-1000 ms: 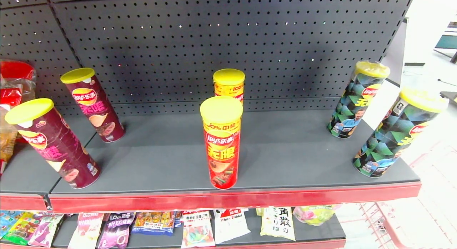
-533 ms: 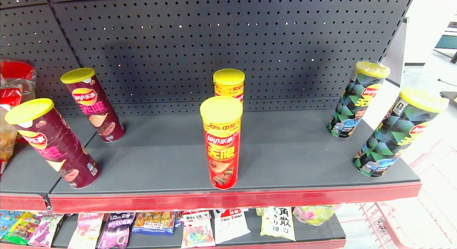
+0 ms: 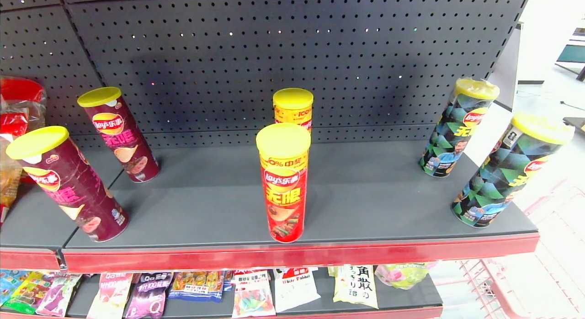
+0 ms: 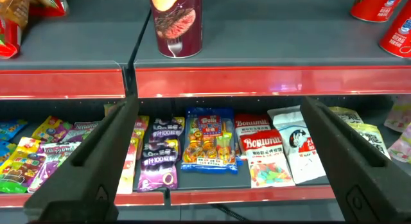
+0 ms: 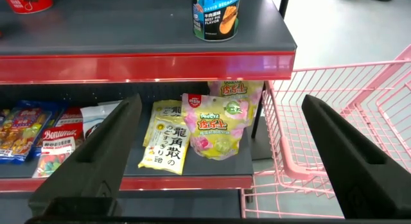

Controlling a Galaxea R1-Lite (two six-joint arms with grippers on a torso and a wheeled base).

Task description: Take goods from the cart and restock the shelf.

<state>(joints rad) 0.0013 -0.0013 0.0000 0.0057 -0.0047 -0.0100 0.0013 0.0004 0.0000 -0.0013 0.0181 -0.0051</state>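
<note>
Likely light, stiff and slick-sided, going by the cans (image 3: 283, 182) standing on the shelf (image 3: 365, 200) — so grip round the middle, below the soft lid, gently enough not to dent. Look for more in the cart (image 5: 350, 121) just right of the shelf; cannot make any out inside. Spread wide and holding nothing at left gripper (image 4: 219, 103) and right gripper (image 5: 221, 101) alike — held low and level, facing the snack bags (image 4: 207, 147) under the shelf

Bright, even light from overhead falls on the grey shelf (image 3: 365, 195), where the cans (image 3: 283, 182) cast only faint, soft shadows, while the floor (image 3: 553, 81) and pink cart (image 3: 500, 294) at the right wash out almost to white, a pale sheen glares along the red shelf edge (image 3: 320, 256), and the outermost cans lean outward with wide-angle distortion.
</note>
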